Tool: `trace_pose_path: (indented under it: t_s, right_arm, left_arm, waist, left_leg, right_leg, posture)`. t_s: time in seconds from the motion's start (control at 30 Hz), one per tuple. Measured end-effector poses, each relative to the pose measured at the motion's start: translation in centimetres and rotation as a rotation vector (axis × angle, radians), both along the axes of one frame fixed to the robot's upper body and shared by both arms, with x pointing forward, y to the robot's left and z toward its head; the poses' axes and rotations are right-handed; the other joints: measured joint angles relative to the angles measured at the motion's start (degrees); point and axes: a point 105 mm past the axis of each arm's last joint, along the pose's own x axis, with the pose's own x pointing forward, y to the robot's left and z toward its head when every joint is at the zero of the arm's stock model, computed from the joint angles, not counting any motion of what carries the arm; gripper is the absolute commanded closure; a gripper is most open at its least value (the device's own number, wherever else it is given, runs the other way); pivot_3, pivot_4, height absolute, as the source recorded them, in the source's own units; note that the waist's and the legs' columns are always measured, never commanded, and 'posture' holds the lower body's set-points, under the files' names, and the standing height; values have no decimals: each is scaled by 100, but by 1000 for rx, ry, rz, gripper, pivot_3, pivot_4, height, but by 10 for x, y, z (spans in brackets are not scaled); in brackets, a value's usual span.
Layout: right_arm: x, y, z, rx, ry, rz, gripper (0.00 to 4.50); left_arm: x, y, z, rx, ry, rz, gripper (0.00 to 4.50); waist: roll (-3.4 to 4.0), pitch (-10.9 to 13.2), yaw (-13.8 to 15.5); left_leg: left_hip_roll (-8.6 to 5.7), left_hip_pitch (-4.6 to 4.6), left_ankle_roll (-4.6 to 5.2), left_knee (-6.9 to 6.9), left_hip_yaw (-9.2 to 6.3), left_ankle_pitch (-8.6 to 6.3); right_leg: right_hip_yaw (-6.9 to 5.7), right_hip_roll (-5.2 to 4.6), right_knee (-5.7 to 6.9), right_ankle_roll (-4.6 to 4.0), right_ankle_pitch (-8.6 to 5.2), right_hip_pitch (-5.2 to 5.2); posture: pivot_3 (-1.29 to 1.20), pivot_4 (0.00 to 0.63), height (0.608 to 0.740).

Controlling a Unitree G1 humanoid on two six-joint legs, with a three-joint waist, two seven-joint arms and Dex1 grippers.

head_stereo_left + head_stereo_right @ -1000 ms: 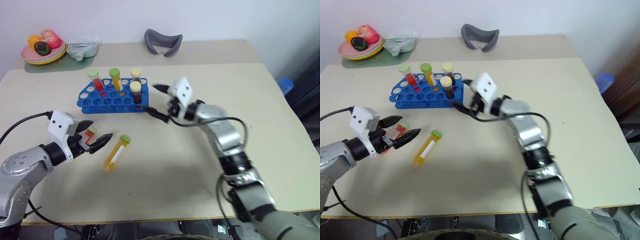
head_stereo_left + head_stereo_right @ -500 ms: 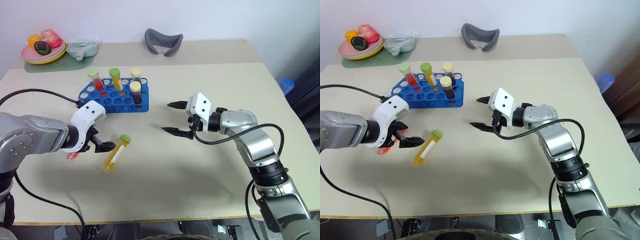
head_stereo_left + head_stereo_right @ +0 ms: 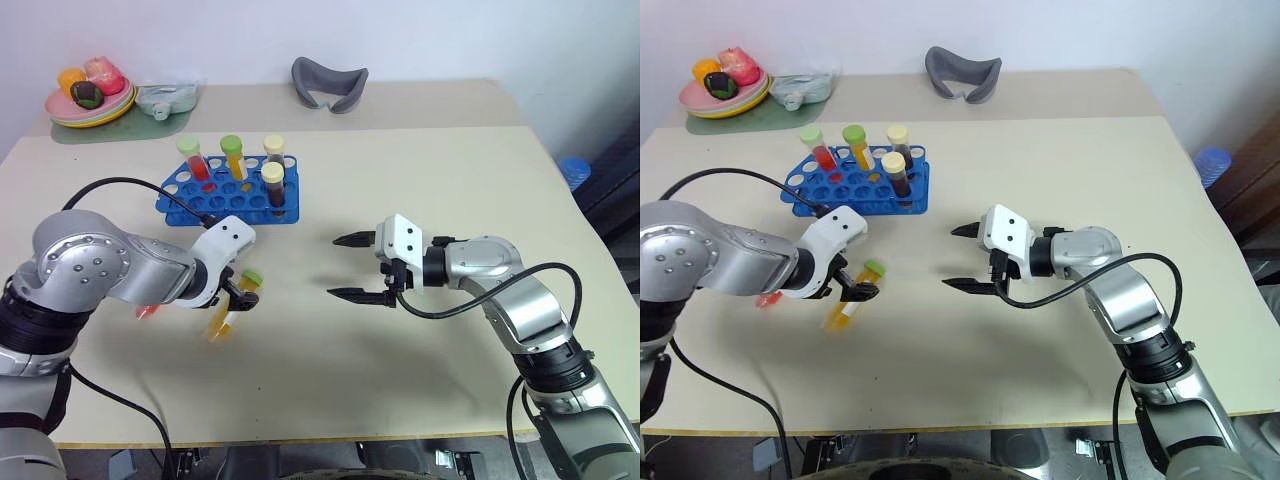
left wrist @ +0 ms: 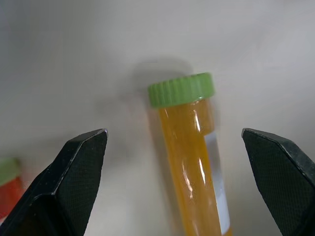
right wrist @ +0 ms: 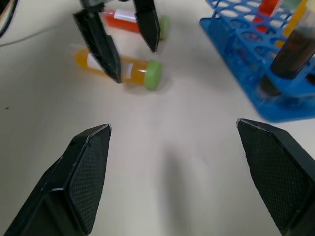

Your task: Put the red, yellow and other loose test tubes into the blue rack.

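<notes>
The blue rack point(image 3: 212, 199) stands at the back left with several capped tubes upright in it. A yellow test tube point(image 3: 228, 311) with a green cap lies on the table in front of it. My left gripper point(image 3: 241, 293) points down over the tube's cap end, open, one finger on each side of the tube point(image 4: 189, 147) and not gripping it. A red test tube point(image 3: 146, 311) lies just left of it, mostly hidden behind my left arm. My right gripper point(image 3: 333, 266) hovers open and empty at mid table, pointing left toward the yellow tube point(image 5: 125, 69).
At the table's back left corner are a plate of toy fruit point(image 3: 88, 100) and a pale green pouch point(image 3: 164, 100). A grey curved object point(image 3: 329, 82) lies at the back centre. The table's right edge is near a blue object point(image 3: 572, 168) on the floor.
My left gripper has swung right and tipped down over the yellow tube's cap end. My right gripper has drawn back from the rack toward me. Both stay open.
</notes>
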Motion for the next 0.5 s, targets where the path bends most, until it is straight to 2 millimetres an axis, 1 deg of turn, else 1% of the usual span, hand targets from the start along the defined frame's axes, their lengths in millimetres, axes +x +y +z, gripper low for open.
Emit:
trace_pose_path:
  t_s: [0.17, 0.5]
  right_arm:
    - [-13, -3, -1, -25, 31, 59, 329]
    - [-17, -4, -3, -27, 41, 68, 329]
  left_arm:
    - [-1, -4, -9, 7, 32, 27, 0]
    - [-3, -9, -14, 11, 45, 121, 0]
  waist:
    - [0, 0, -13]
    - [-1, -1, 0]
  left_leg:
    - [0, 2, -1, 4, 0, 0]
    - [-1, 1, -21, 9, 0, 11]
  right_leg:
    - [0, 1, 2, 0, 0, 1]
    - [1, -1, 2, 0, 0, 2]
  posture:
    - [0, 150, 740]
    - [0, 150, 740]
